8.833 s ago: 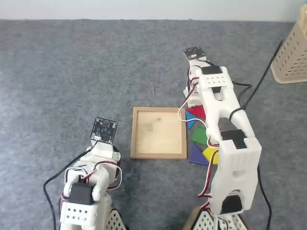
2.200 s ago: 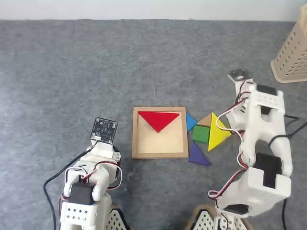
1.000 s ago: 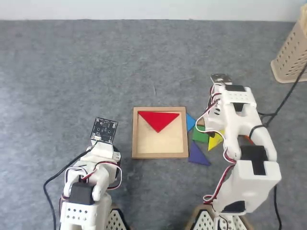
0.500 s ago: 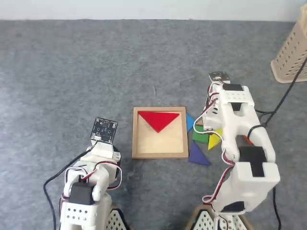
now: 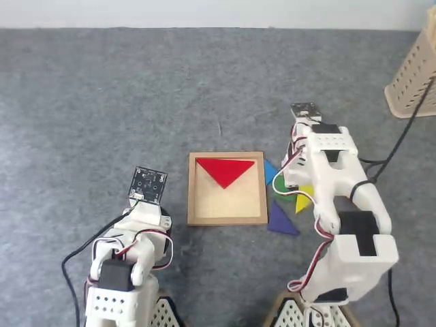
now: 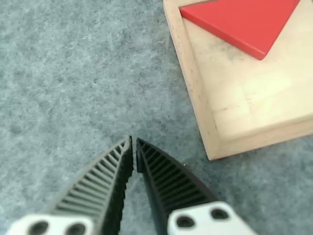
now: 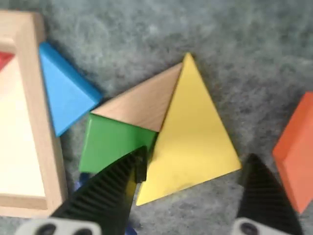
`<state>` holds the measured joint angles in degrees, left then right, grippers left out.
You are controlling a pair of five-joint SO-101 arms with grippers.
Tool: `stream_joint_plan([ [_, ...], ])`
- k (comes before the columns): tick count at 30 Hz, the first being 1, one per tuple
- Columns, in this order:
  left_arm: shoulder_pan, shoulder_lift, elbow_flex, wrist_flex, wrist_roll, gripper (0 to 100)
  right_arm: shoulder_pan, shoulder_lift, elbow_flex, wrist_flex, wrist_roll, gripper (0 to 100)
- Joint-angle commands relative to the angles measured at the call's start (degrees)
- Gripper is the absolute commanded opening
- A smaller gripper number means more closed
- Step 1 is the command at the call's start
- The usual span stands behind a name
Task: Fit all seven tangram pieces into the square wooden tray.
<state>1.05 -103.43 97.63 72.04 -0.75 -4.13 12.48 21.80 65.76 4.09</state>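
The square wooden tray (image 5: 193, 191) holds one red triangle (image 5: 225, 169) along its far side. Just right of the tray lie the blue triangle (image 5: 270, 172), green square (image 5: 281, 187), yellow triangle (image 5: 304, 198) and purple piece (image 5: 281, 219), partly under my right arm (image 5: 328, 160). In the right wrist view my right gripper (image 7: 195, 164) is open, its fingers on either side of the yellow triangle (image 7: 195, 132). Beside it are a bare-wood triangle (image 7: 144, 105), the green square (image 7: 110, 142) and an orange piece (image 7: 298, 147). My left gripper (image 6: 133, 146) is shut over carpet near the tray's corner (image 6: 195, 98).
A slatted beige basket (image 5: 414, 71) stands at the far right edge. Grey carpet covers the whole table, with open room left of and beyond the tray. The left arm's base (image 5: 122, 272) sits at the near left.
The red triangle, absent from the tray at first, now lies in it. Over the last seconds my right arm swung left from the right side and now hangs over the loose pieces.
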Motion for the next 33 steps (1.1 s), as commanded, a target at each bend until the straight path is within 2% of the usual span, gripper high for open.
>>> stream_joint_plan([
  [1,-0.1,-1.2,-1.1,0.4,0.4,1,2.3,1.6,0.1,-0.9,-0.4,19.6],
  [13,-0.1,-1.2,-1.1,0.4,0.4,1,2.5,-2.7,-2.6,2.1,-0.4,19.4],
  [18,-0.1,-1.2,-1.1,0.4,0.4,1,2.1,-11.7,-2.0,5.6,-0.6,27.9],
  [20,-0.1,-1.2,-1.1,0.4,0.4,1,2.0,-12.6,-0.6,6.1,-1.0,28.1],
  [25,-0.1,-1.2,-1.1,0.4,0.4,1,2.4,-8.1,1.9,3.6,-4.0,26.2],
  [33,-0.1,-1.2,-1.1,0.4,0.4,1,2.2,-1.5,1.7,0.0,-4.1,26.3],
])
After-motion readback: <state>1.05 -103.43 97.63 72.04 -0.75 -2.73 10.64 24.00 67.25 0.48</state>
